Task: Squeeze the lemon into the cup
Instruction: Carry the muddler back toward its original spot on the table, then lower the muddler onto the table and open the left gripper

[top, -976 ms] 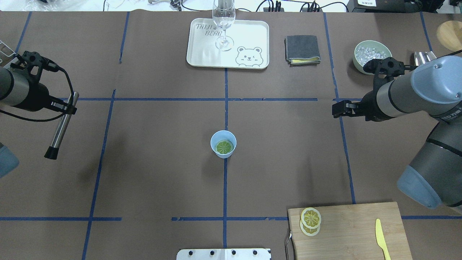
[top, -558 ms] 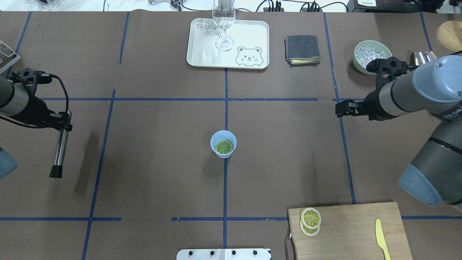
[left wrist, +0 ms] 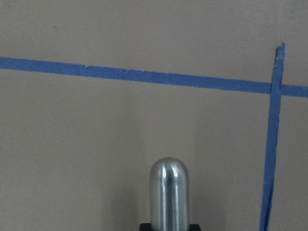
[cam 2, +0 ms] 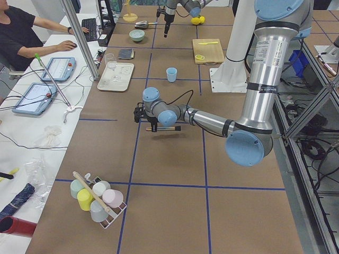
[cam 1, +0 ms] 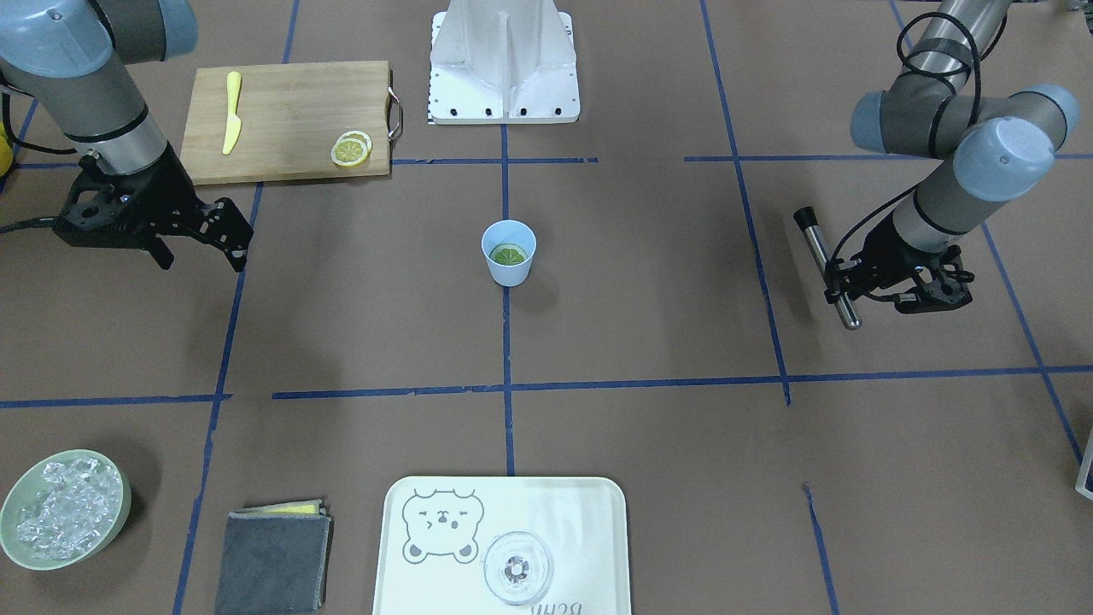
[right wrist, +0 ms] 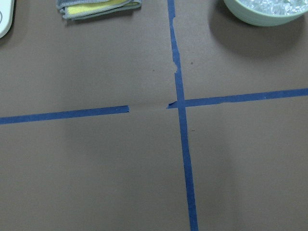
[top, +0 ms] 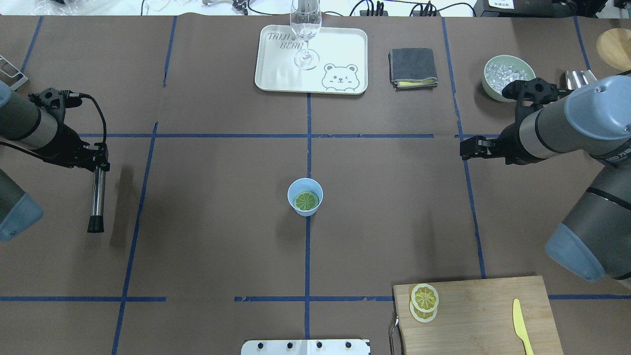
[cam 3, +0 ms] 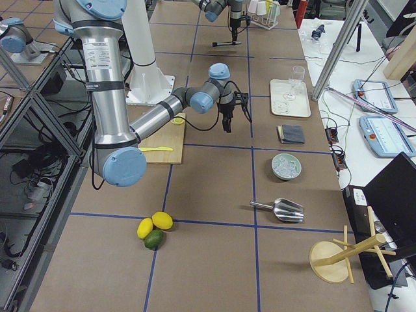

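Flat on the bottom of the light blue cup point(cam 1: 510, 272): one lemon slice point(top: 306, 200), greenish in the shade of the wall. Stands upright on the brown paper over a blue tape line in the table's middle, touched by neither gripper. Two spare slices point(top: 424, 299) overlapping at a corner of the wooden cutting board point(top: 483, 320) on the robot's right, with a yellow plastic knife point(top: 519, 318) on the same board, apart from them. Well away from the cup on that side, the right gripper point(cam 1: 200, 256): hung from a bent wrist, pointed down over a tape crossing, fingers spread with nothing between them, forearm reaching in level from the table's edge. Beyond it, a pale green bowl of ice point(top: 489, 88) and a folded grey cloth point(top: 413, 64), then a cream tray point(top: 340, 49) with a bear drawing and a stemmed glass point(top: 306, 29) standing on it. Well away on the opposite side, the left gripper point(top: 96, 159): clenched on a steel rod point(top: 97, 192) near its rounded bare end, held about level above the paper and clear of it, black tip toward the robot's base. Elbow folded, forearm angled in from the table's left end, wrist turned so that the rod runs roughly along the nearby tape line.
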`<action>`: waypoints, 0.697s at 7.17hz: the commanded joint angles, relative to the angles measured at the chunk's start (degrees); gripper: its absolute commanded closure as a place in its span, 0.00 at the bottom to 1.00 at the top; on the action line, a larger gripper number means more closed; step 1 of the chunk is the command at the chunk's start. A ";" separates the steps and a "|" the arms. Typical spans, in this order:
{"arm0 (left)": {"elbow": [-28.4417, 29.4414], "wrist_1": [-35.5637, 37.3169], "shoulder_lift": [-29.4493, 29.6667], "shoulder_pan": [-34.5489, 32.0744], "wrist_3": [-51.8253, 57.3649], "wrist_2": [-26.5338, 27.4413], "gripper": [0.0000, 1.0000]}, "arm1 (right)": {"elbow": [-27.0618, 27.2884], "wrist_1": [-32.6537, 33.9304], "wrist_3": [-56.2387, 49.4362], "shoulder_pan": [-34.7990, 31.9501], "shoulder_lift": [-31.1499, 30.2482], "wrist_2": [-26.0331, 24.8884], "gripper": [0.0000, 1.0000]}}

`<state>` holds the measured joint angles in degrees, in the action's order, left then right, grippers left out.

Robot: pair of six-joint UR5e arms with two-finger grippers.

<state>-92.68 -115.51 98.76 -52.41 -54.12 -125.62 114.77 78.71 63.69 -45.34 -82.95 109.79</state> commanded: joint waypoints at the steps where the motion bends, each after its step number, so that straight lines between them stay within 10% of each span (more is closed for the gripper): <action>1: 1.53 0.55 1.09 0.46 6.71 0.03 1.00 | 0.01 -0.05 0.03 -0.01 -0.02 -0.10 0.00; 5: 3.38 0.73 1.53 1.95 7.27 0.03 1.00 | -0.07 0.04 0.12 0.08 -0.10 -0.10 0.00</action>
<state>-89.64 -114.92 100.18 -51.35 -46.87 -125.60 114.71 78.71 63.80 -45.27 -82.99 109.72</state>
